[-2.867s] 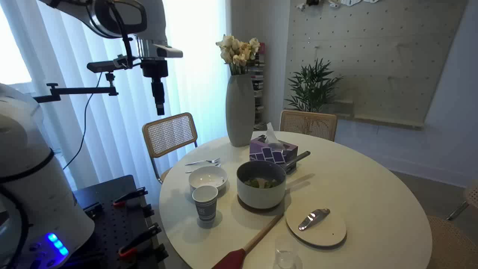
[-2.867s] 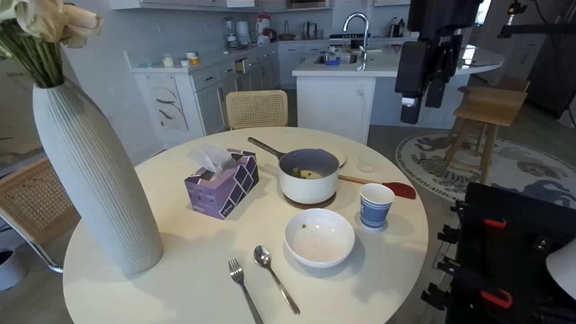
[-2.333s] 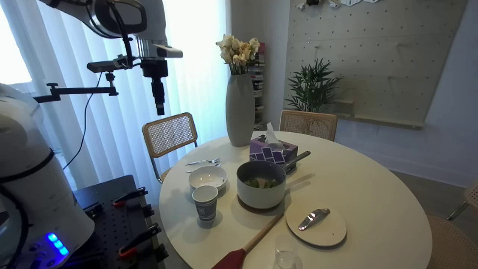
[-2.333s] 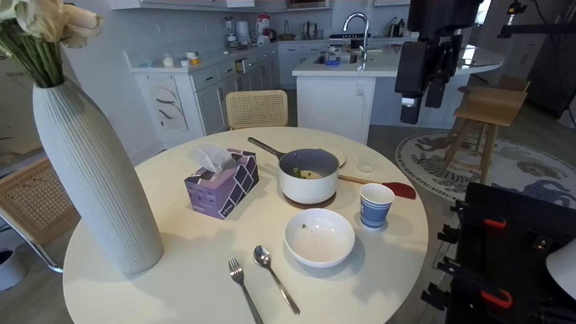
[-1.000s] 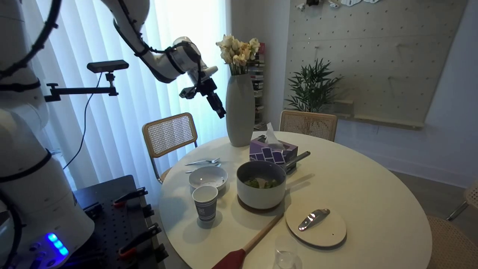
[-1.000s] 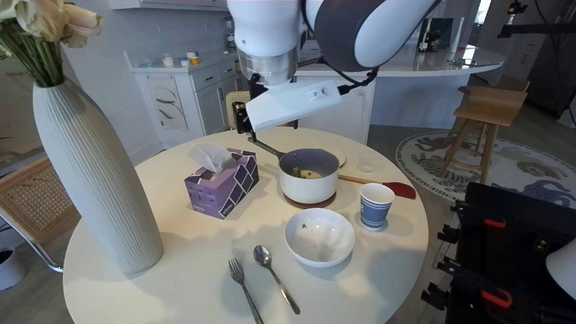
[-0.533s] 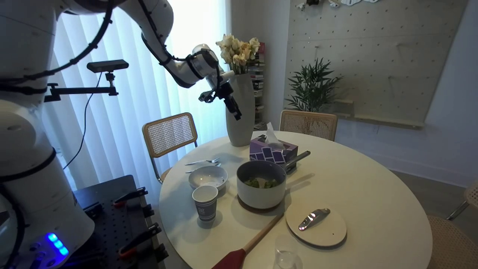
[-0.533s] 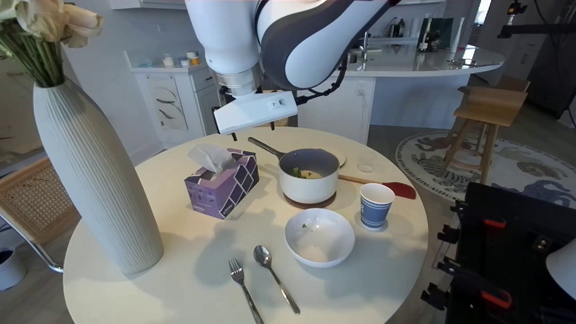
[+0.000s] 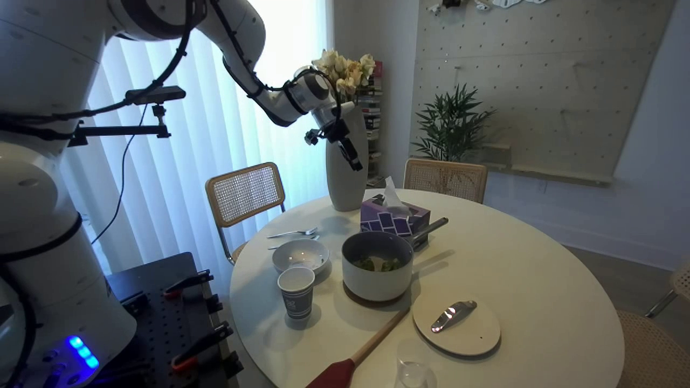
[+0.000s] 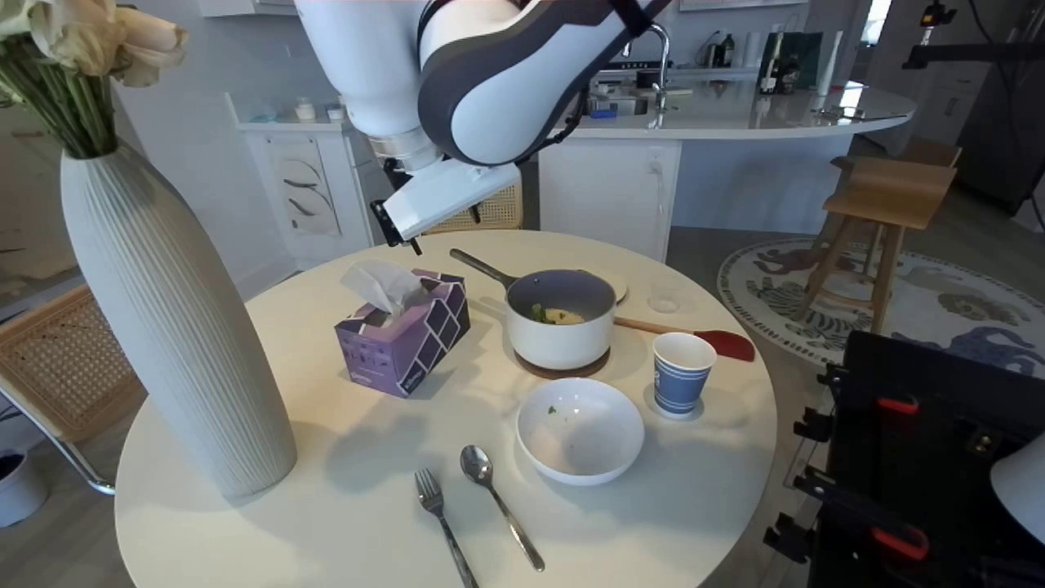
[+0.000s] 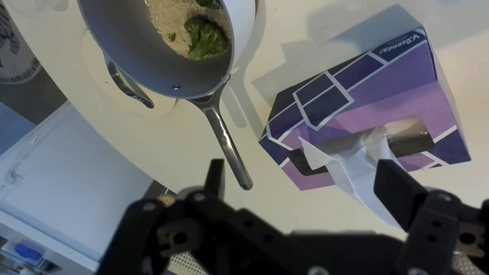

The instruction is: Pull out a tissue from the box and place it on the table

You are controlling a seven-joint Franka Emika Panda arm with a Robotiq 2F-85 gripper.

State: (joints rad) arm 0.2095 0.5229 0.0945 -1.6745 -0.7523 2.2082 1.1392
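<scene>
I'm hovering near the box, end effector spread and empty, judging it best to centre on the tissue, pinch firmly and draw upward slowly.

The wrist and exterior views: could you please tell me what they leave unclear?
Part of the tissue: wrist view, behind the claw.
Part of the pot: wrist view, cut off by the top edge.
Part of the flowers: an exterior view, cut off by the left edge.
</scene>
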